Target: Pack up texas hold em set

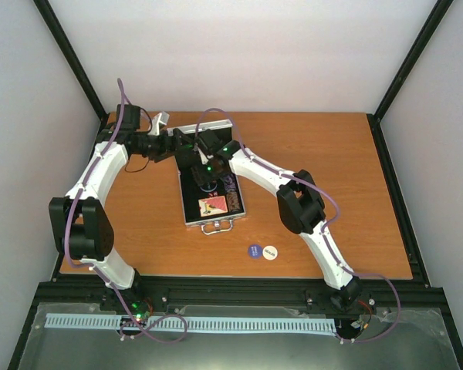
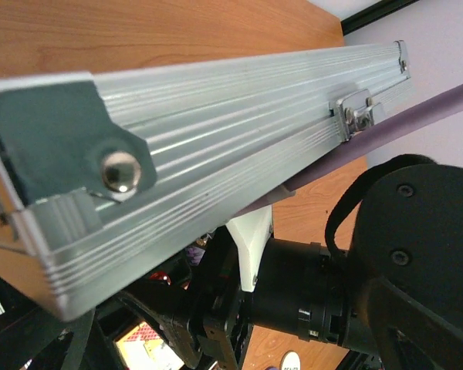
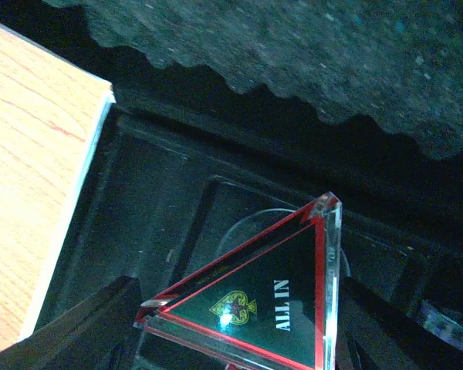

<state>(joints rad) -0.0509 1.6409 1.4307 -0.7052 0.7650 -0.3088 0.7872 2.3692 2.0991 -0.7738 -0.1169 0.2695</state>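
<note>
The silver case (image 1: 216,223) lies open at the middle of the counter (image 1: 332,169), its lid (image 2: 239,131) raised toward the far edge. The right claw (image 3: 239,308) opens around the black triangle (image 3: 270,301), marked ALL IN, tilted over the black foam inside the case. The left claw (image 1: 181,142) is spread wide at the lid. The pink-orange card box (image 1: 212,205) sits in the case's near end. A blue disc (image 1: 254,250) and a white disc (image 1: 271,252) lie touching near the counter's near edge
</note>
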